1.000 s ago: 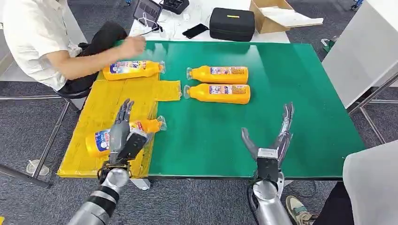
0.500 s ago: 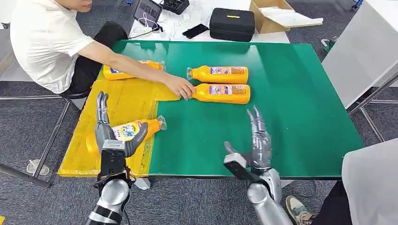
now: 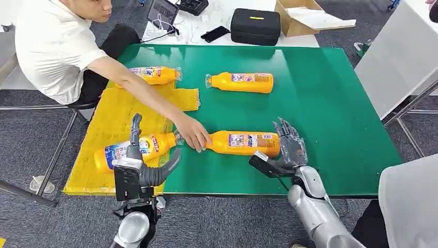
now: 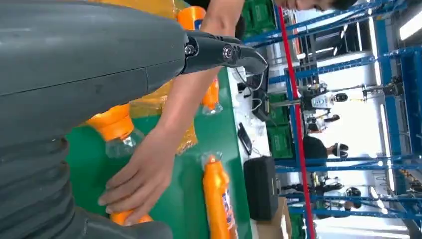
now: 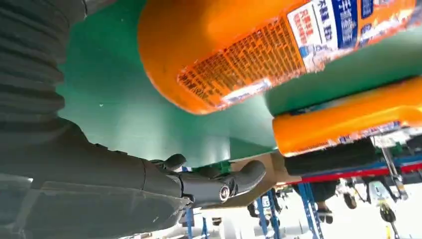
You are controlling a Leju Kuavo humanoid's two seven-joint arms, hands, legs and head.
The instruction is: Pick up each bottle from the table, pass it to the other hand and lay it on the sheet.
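The right hand [image 3: 290,149], fingers spread and grasping nothing, is placed lower centre against the orange bottle [image 3: 243,143]; closing around it is judged next.

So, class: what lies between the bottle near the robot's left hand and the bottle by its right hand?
In the head view, a person's hand lies between the two bottles, resting on the right one's cap end.

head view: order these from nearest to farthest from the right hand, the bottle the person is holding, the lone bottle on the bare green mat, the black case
1. The bottle the person holds, right beside the right hand.
2. The lone bottle on the mat, mid-table, beyond it.
3. The black case, on the white table past the mat's far edge.
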